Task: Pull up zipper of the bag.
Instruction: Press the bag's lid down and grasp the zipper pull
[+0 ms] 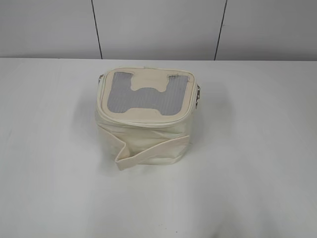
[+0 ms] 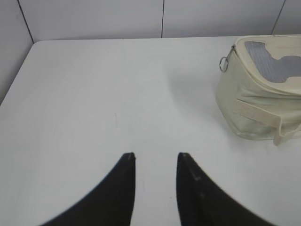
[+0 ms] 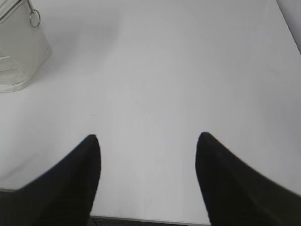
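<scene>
White table (image 1: 257,148), bag (image 1: 146,119) beyond both jaws

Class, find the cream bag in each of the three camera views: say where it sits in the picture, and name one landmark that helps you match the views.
Exterior view: the bag stands at the centre of the white table.
Left wrist view: at the right edge, upper half.
Right wrist view: top left corner, cut off by the frame.
Shared landmark: a silver ring pull at the bag's top rim; tiny in the exterior view.
</scene>
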`<action>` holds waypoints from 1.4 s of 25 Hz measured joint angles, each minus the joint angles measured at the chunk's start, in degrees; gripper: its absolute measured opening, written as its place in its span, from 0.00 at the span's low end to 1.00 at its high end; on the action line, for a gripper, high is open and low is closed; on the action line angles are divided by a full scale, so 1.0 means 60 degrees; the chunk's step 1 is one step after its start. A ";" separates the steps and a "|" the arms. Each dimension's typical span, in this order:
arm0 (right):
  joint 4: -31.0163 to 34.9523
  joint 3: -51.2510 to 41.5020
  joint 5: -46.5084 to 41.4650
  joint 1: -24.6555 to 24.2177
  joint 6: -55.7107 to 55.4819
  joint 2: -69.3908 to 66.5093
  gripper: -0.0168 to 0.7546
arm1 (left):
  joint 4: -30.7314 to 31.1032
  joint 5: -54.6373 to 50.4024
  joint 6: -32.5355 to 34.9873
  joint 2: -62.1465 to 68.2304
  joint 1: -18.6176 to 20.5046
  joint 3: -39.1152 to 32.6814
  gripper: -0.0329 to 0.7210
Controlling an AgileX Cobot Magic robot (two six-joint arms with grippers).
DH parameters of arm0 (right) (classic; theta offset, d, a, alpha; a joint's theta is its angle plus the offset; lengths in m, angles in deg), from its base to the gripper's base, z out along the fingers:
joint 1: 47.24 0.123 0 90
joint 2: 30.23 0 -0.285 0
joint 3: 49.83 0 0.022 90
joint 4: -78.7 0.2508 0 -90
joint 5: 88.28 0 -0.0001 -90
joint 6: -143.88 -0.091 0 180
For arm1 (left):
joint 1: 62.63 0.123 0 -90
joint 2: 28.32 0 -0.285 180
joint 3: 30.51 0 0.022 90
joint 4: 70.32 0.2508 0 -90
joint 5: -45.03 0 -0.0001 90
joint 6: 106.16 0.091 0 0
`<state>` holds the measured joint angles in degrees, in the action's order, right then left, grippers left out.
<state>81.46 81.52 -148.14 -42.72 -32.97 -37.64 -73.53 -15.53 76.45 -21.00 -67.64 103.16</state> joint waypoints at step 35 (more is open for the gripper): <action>0.1501 0.0208 0.0229 0.0000 0.0683 -0.1044 0.67 | -0.0041 0.0000 0.0000 0.0000 0.0000 0.0000 0.36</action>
<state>90.47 82.77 -146.76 -42.72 -28.87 -43.90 -73.77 -15.53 76.45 -21.00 -67.64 103.16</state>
